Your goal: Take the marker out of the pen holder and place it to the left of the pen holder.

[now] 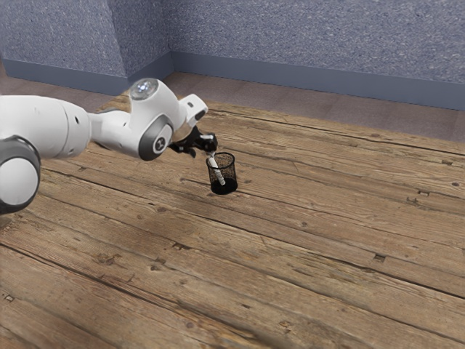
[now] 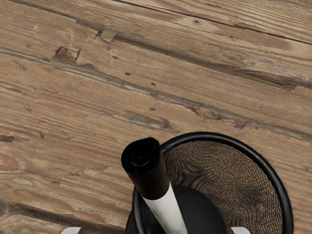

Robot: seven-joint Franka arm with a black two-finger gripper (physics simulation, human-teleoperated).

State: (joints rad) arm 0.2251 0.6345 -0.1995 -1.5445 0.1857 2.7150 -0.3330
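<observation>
The arm (image 1: 116,131) comes in from the exterior view's left, runs nearly level past its rounded white joints, then bends down at the wrist, so that the hand slants toward the wooden table (image 1: 312,240). The black gripper (image 1: 202,150) hangs low, just beside the upper rim of the pen holder (image 1: 231,155), on the side toward the exterior view's left. Its two fingers stand wide apart, with a clear gap between them; in the wrist view their pale tips (image 2: 73,230) peek in at the lower edge, well separated, one to either side of the marker's line. The gripper is released and grasps nothing; whether one finger brushes the marker or the rim cannot be told. The marker (image 1: 218,171) is in the pen holder, tilted rather than upright: its lower end is down near the holder's base, and it leans up toward the gripper, its upper end sticking out above the rim. That end is a glossy black cap (image 2: 148,178) with a round, flat top and a small nub at its edge, and below it the barrel is plain white. In the wrist view the marker crosses the rim, the cap lying over and past it. The holder is a round cup of black wire mesh with a thick, smooth rim and a dark base, upright on the worn brown planks. Behind the table are a strip of floor (image 1: 320,115) and a blue-grey wall (image 1: 305,33).
</observation>
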